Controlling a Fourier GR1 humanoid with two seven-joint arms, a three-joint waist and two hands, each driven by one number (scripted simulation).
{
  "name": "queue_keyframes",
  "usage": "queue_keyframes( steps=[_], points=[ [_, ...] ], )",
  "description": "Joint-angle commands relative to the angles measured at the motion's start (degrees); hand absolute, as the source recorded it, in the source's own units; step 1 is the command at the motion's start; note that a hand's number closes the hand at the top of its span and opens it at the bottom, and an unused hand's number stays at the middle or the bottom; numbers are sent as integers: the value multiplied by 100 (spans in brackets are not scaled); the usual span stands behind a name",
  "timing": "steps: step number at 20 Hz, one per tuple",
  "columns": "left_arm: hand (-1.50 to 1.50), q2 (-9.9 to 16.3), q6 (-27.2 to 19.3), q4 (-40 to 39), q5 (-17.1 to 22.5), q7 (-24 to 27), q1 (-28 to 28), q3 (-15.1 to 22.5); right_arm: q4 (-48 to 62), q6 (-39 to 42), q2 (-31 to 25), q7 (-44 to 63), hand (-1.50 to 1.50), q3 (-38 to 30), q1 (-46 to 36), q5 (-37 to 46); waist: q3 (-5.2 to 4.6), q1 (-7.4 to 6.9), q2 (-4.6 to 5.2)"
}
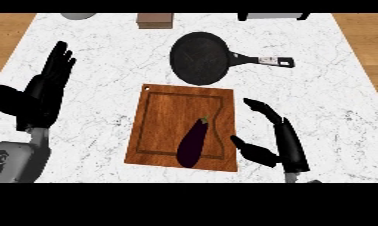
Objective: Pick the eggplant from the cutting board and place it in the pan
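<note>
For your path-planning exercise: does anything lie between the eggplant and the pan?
Nothing visible does. The eggplant lies on the cutting board; the pan sits just beyond the board's far edge, with only bare board and counter between.

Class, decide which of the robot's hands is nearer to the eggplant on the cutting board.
Right. The right hand is open just right of the eggplant, at the board's edge; the left hand rests far to its left.

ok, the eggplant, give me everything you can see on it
The eggplant is dark purple, glossy and elongated, with a small greenish stem cap at its upper end. It lies flat on the wooden cutting board, in the board's lower right part, stem pointing up toward the black pan, body slightly tilted. Only the board touches it. The right hand is open just to its right, not touching.
</note>
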State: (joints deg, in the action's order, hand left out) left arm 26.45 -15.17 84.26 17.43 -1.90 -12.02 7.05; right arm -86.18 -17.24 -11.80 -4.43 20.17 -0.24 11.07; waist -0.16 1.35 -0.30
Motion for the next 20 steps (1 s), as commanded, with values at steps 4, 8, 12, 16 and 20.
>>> queue_keyframes(
  steps=[4,8,12,16,20],
  points=[
    [0,-191,-112,-114,-223,7,-114,44,-2362,255,-1208,1728,-150,277,715,1031,3,9,-3],
    [0,-352,-161,-18,-286,67,27,236,-2893,1598,-1989,3374,-150,243,-210,1061,-23,-96,0],
    [0,-308,-65,12,-275,-83,-161,186,-3699,2440,-1923,5159,-150,357,-921,740,-8,-136,4],
    [0,-532,-38,-341,-425,248,-141,147,-3071,3143,-1774,5848,-150,-125,-2232,180,7,-184,41],
    [0,-566,102,-503,-509,300,-236,58,-2635,3448,-1175,6472,-150,190,-3228,363,9,-189,36]
  ],
)
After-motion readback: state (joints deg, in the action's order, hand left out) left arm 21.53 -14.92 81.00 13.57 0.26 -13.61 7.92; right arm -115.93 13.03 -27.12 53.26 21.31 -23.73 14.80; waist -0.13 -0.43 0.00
